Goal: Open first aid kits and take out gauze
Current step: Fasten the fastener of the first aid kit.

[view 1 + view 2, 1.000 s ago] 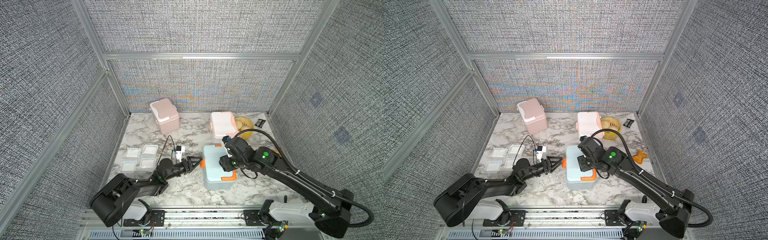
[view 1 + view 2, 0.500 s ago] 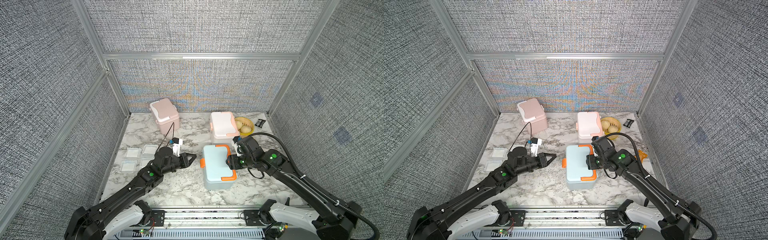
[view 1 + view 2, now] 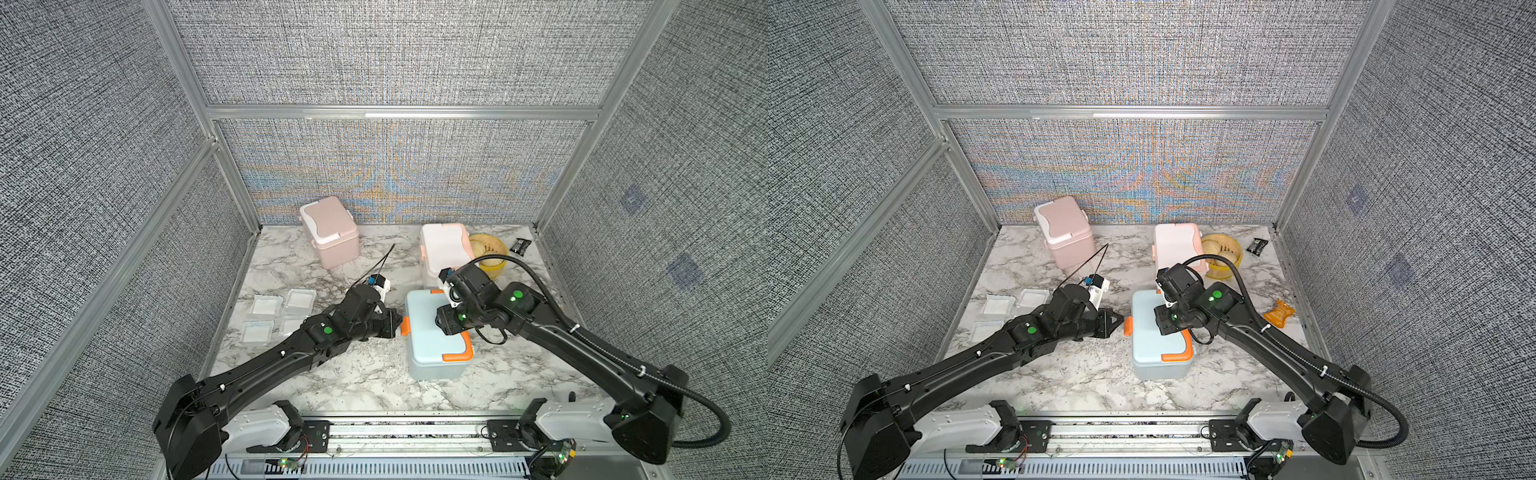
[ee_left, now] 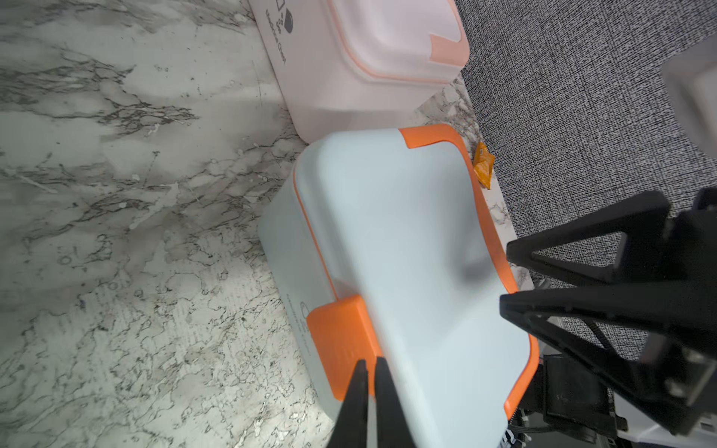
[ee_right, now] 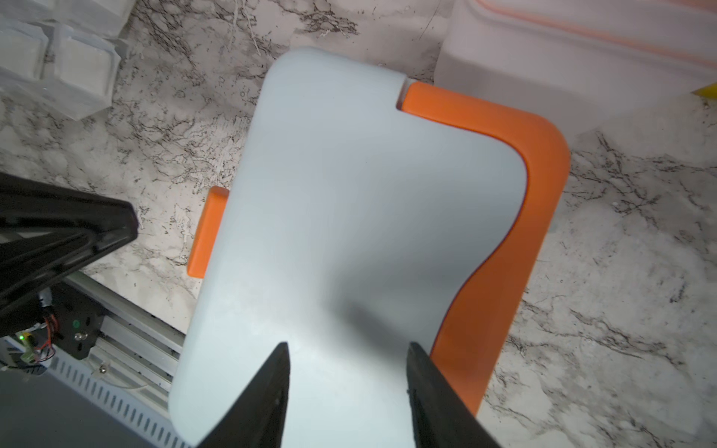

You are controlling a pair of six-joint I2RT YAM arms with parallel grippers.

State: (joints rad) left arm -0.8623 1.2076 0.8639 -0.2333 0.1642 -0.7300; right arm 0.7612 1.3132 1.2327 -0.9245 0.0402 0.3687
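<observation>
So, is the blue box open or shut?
Shut: on the blue box the lid lies flat and the orange latch sits flush against the side.

I get bright, even overhead light. Rainbow moiré ripples the back wall (image 3: 390,178) (image 3: 1133,174) in both top views. Wrist views blur up close; soft shadow darkens the light blue kit (image 5: 349,213).

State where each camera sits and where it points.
Top views: high over the robot's side, looking down at the table; left gripper and right gripper show.
Left wrist: on the left arm, looking past its shut gripper at the orange latch of the light blue kit.
Right wrist: looking down through its open gripper at the kit's lid.
Shared: every view shows the light blue kit.
</observation>
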